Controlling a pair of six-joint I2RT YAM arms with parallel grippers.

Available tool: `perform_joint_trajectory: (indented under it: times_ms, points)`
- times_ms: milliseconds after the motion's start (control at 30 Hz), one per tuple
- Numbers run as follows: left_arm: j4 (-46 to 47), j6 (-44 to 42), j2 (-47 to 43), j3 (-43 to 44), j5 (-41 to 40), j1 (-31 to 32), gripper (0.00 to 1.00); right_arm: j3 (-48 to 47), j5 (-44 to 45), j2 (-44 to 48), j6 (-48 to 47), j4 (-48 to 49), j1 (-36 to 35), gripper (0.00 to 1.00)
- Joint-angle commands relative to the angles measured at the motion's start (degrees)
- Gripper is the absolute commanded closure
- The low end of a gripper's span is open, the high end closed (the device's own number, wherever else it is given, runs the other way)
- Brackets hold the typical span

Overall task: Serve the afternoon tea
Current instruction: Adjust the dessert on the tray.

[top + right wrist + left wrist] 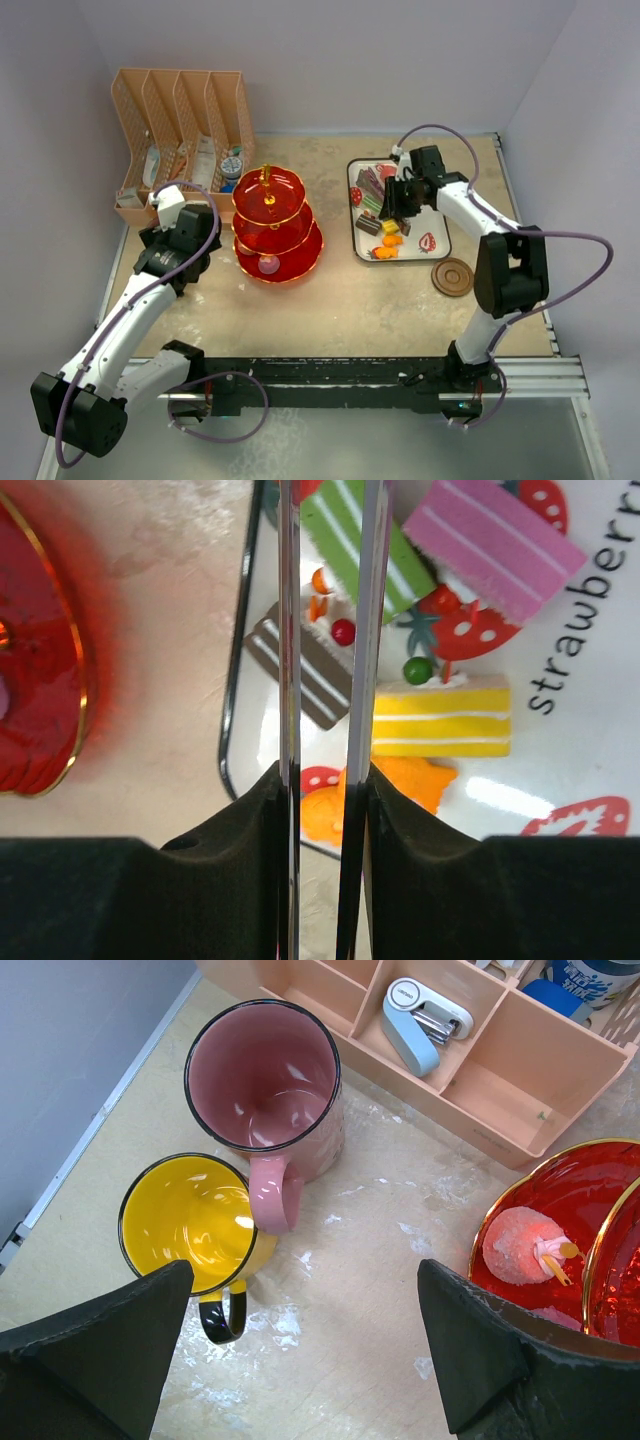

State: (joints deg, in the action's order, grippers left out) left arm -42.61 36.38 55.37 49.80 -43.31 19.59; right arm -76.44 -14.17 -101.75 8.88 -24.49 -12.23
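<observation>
Presently holding the left end effector (305,1290) spread wide above the beige counter (380,1210), gripping nothing between its two black fingers (100,1350). Looking down there on two mugs standing upright, close side by side: the tall pink mug (265,1080) farther out, the yellow mug with black rim and handle (190,1220) just beside the left finger. Showing at the right edge of that view the red translucent three-tier stand with gold rims (600,1190), carrying two pink toy sweets (525,1245) on its lowest tier. Noting behind the mugs a peach plastic organiser (500,1070) with a white and blue stapler (420,1020) in one compartment.

Pressing the right end effector (322,780) closed on a pair of metal tongs (290,630), squeezing the two shiny arms nearly together over the white strawberry-print tray (600,770). Finding on that tray the small toy cakes lying flat: a green striped slice (400,560), a pink striped slice (500,540), a yellow slice (440,720), a brown striped slice (320,680) and an orange piece (410,780) near the fingers. Not seeing the tong tips, so not telling whether they are touching any cake.

Seeing from above the stand left of the tray and apart from it, and a round brown coaster (452,277) near the tray's corner.
</observation>
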Motion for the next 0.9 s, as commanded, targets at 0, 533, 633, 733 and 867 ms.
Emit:
perform_joint_trajectory:
  times_ms: [0, 533, 633, 733, 867]
  points:
    - [0.6, 0.01, -0.87, 1.53, -0.47, 0.26, 0.09, 2.4, -7.52, 3.77, 2.6, 2.96, 1.1, 0.75]
    - [0.62, 0.18, -0.82, 1.35, -0.26, 0.22, 0.09, -1.91, -19.51, -7.8, 4.47, 6.23, 9.04, 0.58]
    - [0.51, 0.18, -0.71, 1.3, -0.28, 0.19, 0.09, -3.35, -18.56, -8.22, 4.33, 5.76, 9.62, 0.53]
    - [0.52, 0.18, -0.48, 1.34, -0.28, 0.24, 0.09, -3.98, -18.56, -7.81, 4.46, 6.07, 10.18, 0.52]
    - [0.6, 0.01, -0.1, 1.38, -0.24, 0.27, 0.09, -5.6, -16.66, -8.26, 3.41, 4.26, 10.63, 0.52]
